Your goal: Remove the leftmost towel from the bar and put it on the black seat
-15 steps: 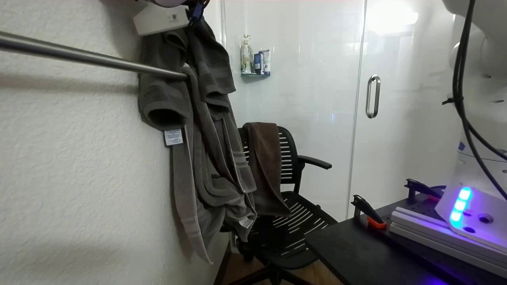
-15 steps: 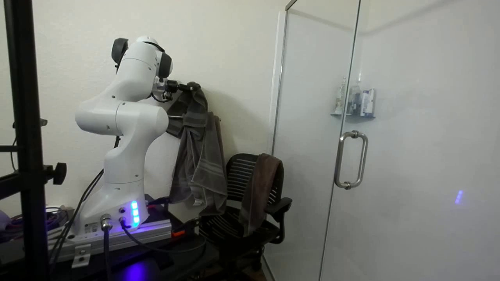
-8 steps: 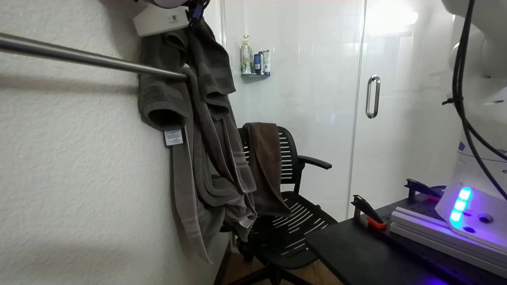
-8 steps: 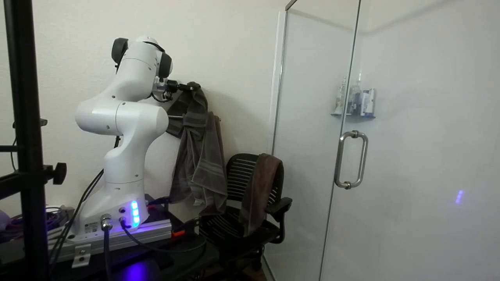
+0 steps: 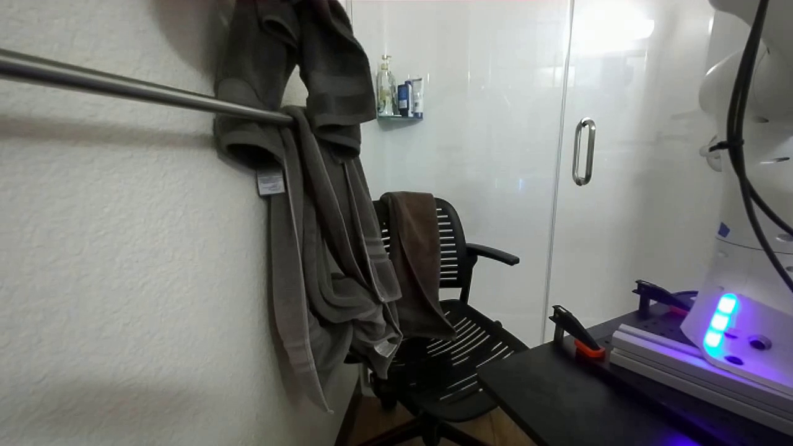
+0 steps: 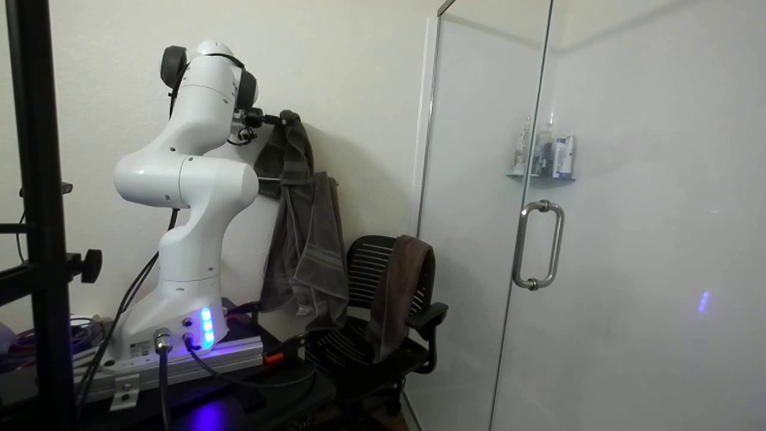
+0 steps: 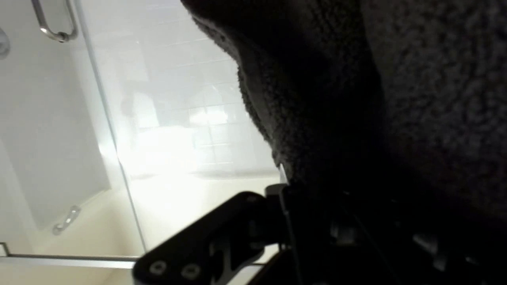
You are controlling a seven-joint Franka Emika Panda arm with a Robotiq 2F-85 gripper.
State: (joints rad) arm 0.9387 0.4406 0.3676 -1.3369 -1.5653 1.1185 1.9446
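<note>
Currently, the job is judged under halfway: grasp made, removal incomplete, placement outstanding. The tool is clamped on the top of the dark grey towel, whose bunched upper part is held above the bar. In an exterior view, upper left of the frame, the towel's lower ends hang either side of the bar; the hem with the white tag is on the wall side, below the bar. The paler grey towel hangs on the bar. Left to do: raise both ends past the bar, carry the towel over, lay it on the black chair, lower centre. A brown towel drapes the chair's back.

The table, lower right, is black and carries the arm's white base, a metal rail and clamps. Room: textured off-white wall at left, glass door with a metal handle, shelf of bottles upper centre.
</note>
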